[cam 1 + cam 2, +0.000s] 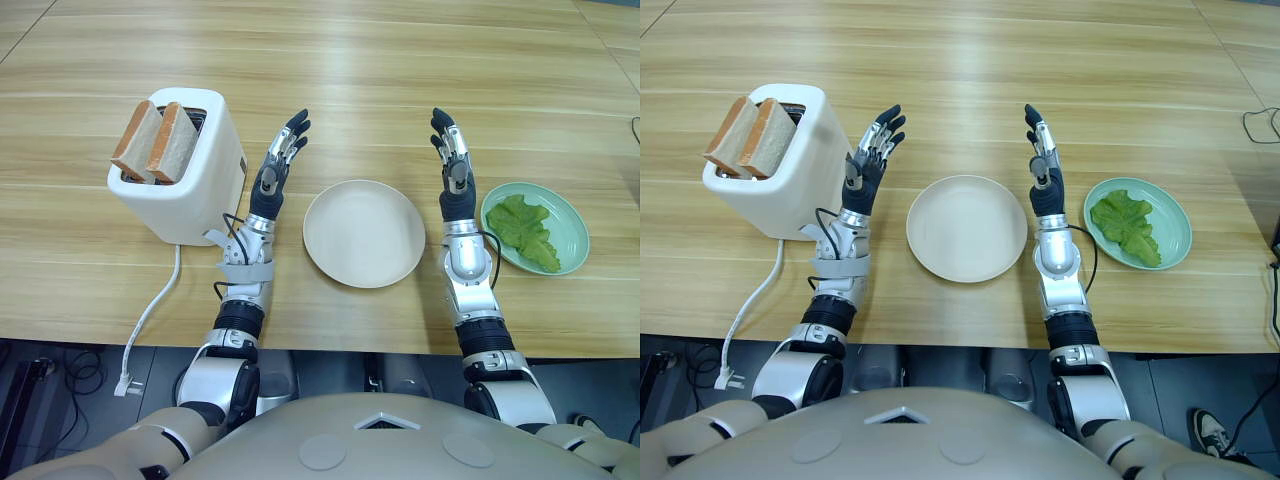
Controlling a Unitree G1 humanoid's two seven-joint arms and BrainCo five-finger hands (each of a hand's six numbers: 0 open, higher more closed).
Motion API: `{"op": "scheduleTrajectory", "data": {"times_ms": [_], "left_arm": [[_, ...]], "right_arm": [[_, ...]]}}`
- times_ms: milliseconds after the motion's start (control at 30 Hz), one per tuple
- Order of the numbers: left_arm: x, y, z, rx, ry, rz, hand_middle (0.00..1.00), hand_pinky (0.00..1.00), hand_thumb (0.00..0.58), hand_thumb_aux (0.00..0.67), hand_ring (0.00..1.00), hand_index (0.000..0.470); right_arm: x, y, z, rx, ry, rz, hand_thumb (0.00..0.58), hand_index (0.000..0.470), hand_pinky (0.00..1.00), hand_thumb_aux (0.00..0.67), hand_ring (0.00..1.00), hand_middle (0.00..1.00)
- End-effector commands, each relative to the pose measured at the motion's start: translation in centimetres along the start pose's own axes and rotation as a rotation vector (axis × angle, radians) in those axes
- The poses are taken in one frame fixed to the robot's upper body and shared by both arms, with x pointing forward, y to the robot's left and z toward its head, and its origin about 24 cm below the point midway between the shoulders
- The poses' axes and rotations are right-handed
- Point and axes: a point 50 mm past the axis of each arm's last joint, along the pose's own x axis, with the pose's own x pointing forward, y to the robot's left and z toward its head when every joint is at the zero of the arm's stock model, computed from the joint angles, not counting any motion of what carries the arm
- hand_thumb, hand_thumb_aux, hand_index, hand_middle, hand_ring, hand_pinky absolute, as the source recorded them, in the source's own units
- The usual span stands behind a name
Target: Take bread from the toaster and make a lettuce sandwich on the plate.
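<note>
Two bread slices (155,142) stand in the toaster (190,200). Left robot hand (278,160) and right robot hand (452,160) flank the plate (364,233), both wide, holding nothing.

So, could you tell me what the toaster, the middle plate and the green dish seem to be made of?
Toaster: probably plastic, matte cream-white, with smooth rounded corners and dull highlights.
Plate: ceramic or melamine, hard to tell; matte beige, even colour, low rim.
Green dish: likely glazed ceramic or plastic; pale green, faint sheen along its rim.
</note>
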Motion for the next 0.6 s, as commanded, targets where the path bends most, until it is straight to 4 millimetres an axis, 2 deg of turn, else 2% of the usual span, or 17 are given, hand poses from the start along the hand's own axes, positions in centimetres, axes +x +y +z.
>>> {"op": "scheduleTrajectory", "data": {"times_ms": [33,600], "left_arm": [[-0.21,-0.25,-0.11,0.006,0.010,-0.014,0.00,0.00,0.000,0.000,0.00,0.000],[0.03,-0.07,0.01,0.005,0.006,-0.024,0.00,0.00,0.000,0.000,0.00,0.000]], "right_arm": [[0.13,0.88,0.94,-0.025,-0.043,0.026,0.000,0.000,0.00,0.000,0.00,0.00],[0.23,0.18,0.09,-0.045,-0.010,0.002,0.000,0.000,0.00,0.000,0.00,0.00]]}}
